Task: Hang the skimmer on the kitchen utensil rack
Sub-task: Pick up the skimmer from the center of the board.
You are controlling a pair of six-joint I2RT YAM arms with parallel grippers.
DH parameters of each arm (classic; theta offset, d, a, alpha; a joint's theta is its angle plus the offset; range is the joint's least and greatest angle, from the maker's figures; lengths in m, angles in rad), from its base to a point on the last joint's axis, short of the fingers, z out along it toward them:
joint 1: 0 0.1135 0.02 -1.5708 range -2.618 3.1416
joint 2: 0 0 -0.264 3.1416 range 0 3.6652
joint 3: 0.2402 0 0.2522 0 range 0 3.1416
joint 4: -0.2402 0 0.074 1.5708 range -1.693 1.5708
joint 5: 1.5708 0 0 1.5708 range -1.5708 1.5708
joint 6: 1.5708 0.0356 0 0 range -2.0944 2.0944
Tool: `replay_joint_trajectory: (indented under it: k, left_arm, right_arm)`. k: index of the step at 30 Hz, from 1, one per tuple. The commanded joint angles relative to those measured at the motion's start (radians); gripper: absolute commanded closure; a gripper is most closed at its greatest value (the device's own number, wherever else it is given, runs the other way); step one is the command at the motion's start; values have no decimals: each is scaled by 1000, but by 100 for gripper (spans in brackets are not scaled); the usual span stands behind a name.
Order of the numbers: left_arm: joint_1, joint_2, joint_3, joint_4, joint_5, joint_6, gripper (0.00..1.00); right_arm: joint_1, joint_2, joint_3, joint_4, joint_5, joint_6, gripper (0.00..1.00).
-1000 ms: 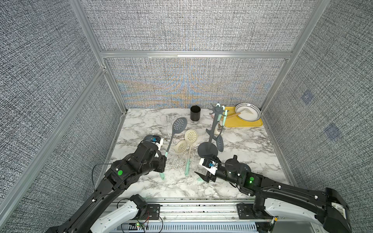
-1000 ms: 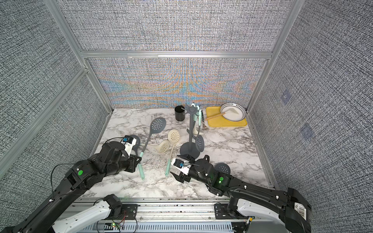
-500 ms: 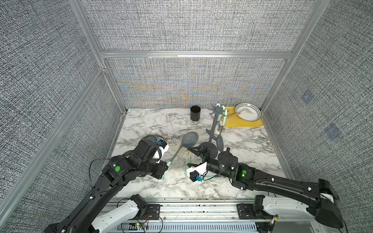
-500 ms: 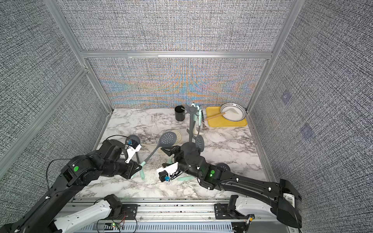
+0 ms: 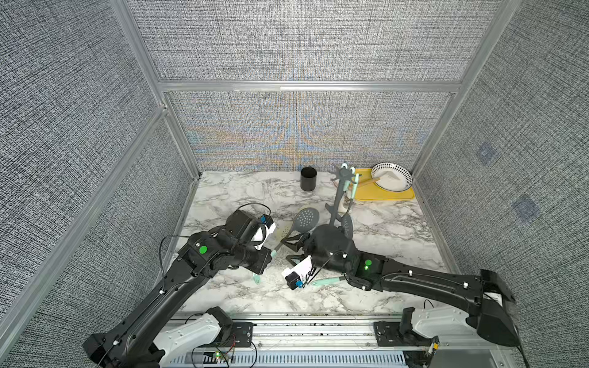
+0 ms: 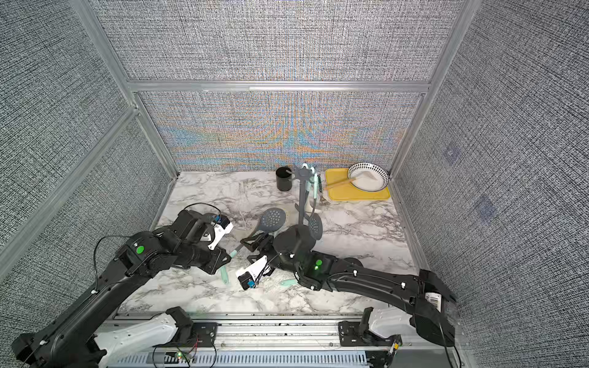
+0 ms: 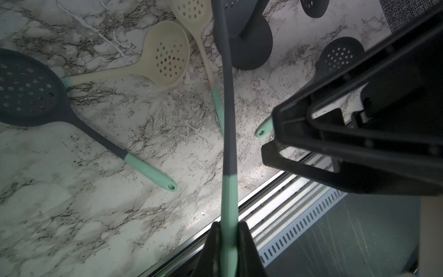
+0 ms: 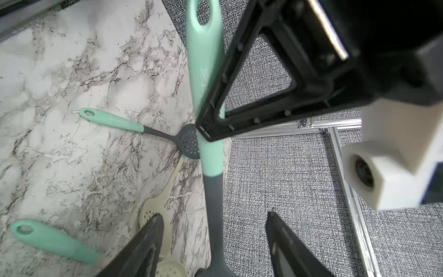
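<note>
A grey skimmer (image 5: 306,218) (image 6: 272,218) with a mint handle is held tilted above the marble, head toward the rack. My left gripper (image 5: 270,254) (image 7: 229,230) is shut on the mint handle end. My right gripper (image 5: 291,248) (image 8: 214,221) is open; its two fingers stand on either side of the grey shaft (image 8: 213,203) near the head, apart from it. The kitchen utensil rack (image 5: 337,204) (image 6: 301,204) stands just behind, with mint-handled utensils hanging from its crown and its round base (image 7: 249,43) close to my right wrist.
On the marble below lie two cream skimmers (image 7: 167,55), a large grey one (image 7: 26,88) and a small grey one (image 7: 340,55). At the back stand a black cup (image 5: 308,178) and a yellow board (image 5: 382,195) with a patterned bowl (image 5: 392,176). The front rail is close.
The left gripper has kept the skimmer off the marble and swung it toward the rack. The right arm came up from the front so its jaws straddle the shaft, and they have narrowed.
</note>
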Motion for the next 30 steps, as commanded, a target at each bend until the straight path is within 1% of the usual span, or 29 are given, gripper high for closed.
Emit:
replay_joint_trajectory:
  k: [1, 3, 7, 10, 13, 19, 30]
  left_arm:
    - [2, 1, 9, 45, 27, 22, 98]
    - [2, -3, 8, 43, 37, 28, 98]
    - [2, -8, 1, 42, 71, 51, 98]
    - [2, -7, 2, 41, 103, 64, 98]
    - [2, -4, 6, 41, 116, 69, 98]
    - [2, 6, 14, 38, 129, 75, 98]
    - [2, 12, 19, 28, 135, 81, 98]
  right_arm:
    - [1, 14, 4, 43, -18, 9, 36]
    - [-9, 22, 0, 47, -24, 4, 41]
    - [-41, 19, 2, 46, -96, 28, 43]
    - [-54, 17, 4, 45, -119, 32, 44]
    - [-64, 19, 10, 34, -149, 39, 48]
    - [-65, 37, 17, 39, -159, 35, 56]
    - [-65, 60, 38, 30, -175, 32, 77]
